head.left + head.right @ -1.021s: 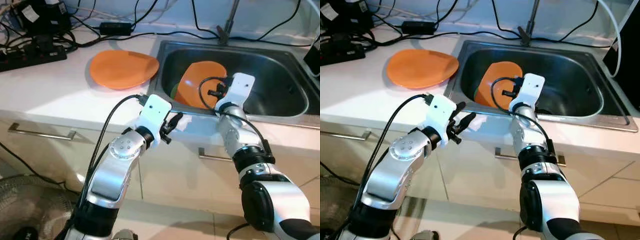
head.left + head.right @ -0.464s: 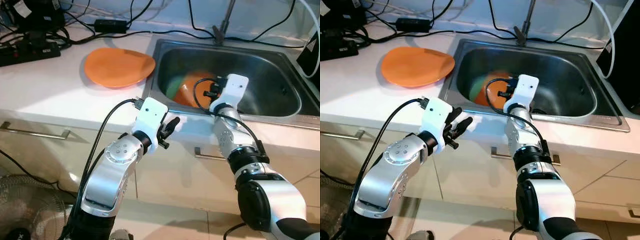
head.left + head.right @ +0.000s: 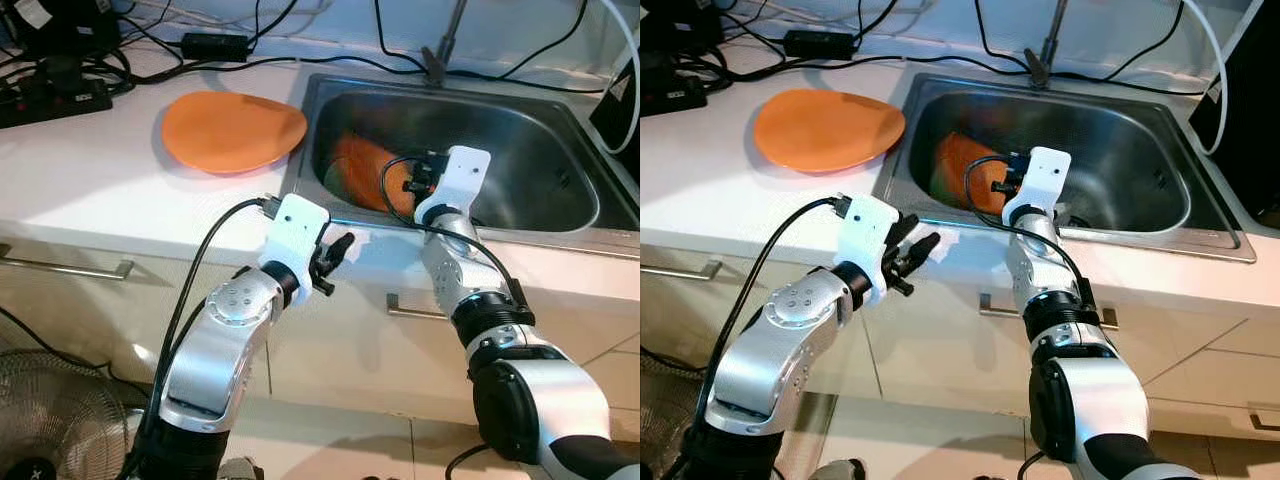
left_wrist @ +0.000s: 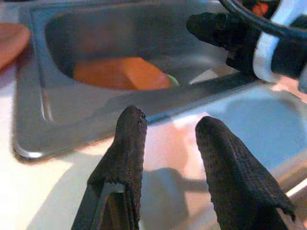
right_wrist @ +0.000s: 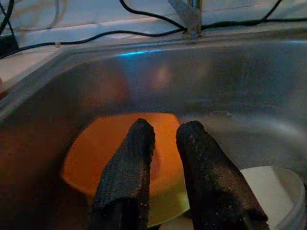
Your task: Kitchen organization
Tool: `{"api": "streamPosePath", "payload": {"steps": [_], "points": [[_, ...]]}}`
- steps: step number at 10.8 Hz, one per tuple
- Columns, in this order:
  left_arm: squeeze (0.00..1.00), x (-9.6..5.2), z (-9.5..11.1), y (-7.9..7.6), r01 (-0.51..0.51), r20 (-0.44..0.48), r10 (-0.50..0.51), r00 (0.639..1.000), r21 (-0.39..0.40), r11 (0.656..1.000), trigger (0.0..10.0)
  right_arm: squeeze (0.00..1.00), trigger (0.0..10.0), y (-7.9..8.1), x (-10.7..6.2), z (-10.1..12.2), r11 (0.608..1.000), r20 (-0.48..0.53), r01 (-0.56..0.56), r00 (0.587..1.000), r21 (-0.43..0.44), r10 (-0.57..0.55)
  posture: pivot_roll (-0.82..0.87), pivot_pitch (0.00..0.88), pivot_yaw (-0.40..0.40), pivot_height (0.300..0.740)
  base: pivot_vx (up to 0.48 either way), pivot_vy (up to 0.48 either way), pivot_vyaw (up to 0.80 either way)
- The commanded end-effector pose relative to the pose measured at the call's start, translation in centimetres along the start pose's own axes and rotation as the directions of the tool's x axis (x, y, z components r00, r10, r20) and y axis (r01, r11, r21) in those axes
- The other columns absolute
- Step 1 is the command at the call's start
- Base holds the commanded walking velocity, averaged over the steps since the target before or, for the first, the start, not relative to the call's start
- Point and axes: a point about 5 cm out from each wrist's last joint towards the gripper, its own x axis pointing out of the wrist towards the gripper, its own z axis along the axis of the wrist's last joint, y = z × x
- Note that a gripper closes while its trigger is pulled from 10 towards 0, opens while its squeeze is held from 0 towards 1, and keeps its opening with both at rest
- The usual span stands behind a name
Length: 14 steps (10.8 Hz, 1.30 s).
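At about ten o'clock on the white desk (image 3: 90, 170) lies an orange plate (image 3: 233, 131), just beside the steel sink (image 3: 575, 225), with black cables (image 3: 150, 55) and a power strip (image 3: 50, 100) behind it. The left end effector (image 3: 335, 262) hovers over the desk's front edge near the sink's near-left corner; the left wrist view shows its fingers (image 4: 125, 158) apart and holding nothing, with the sink rim past them. The right end effector (image 5: 163, 143) reaches over the sink's front rim at about one o'clock; the right wrist view shows its fingers a narrow gap apart over a second orange plate (image 5: 100, 153) in the basin. That view also reveals a yellow-green plate (image 5: 168, 211) under the orange one and a white dish (image 5: 268, 187) beside them, and the tap (image 5: 189, 14) at twelve o'clock
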Motion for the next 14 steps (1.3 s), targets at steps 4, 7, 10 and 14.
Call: {"api": "streamPosePath", "payload": {"steps": [4, 7, 10, 14], "points": [[0.0, 1.2, 1.5, 2.6, -0.219, 0.195, 0.2, 0.96, 0.083, 0.972, 10.0, 0.0, 10.0, 1.4, -1.5, 2.2, 0.986, 0.198, -0.137, 0.968, -0.09, 0.152, 0.23, 0.12, -0.044, 0.74, 0.0, 0.0, 0.0], [0.0, 1.6, 2.3, 5.3, -0.344, 0.301, 0.321, 0.898, 0.026, 0.938, 10.0, 0.0, 10.0, 1.9, -2.6, 5.0, 0.981, 0.33, -0.15, 0.926, -0.121, 0.182, 0.2, 0.044, -0.044, 0.74, 0.0, 0.0, 0.0], [0.0, 1.4, 1.8, 7.1, -0.421, 0.335, 0.399, 0.853, -0.008, 0.907, 10.0, 0.0, 10.0, 1.1, -3.5, 2.7, 0.982, 0.271, -0.134, 0.948, -0.133, 0.166, 0.21, 0.011, -0.04, 0.74, 0.0, 0.0, 0.0], [0.0, 1.6, 1.6, 8.1, -0.454, 0.349, 0.429, 0.833, -0.012, 0.891, 10.0, 0.0, 10.0, 1.4, -3.6, 2.4, 0.983, 0.248, -0.131, 0.956, -0.125, 0.159, 0.21, 0.009, -0.044, 0.74, 0.0, 0.127, 0.0]]}}
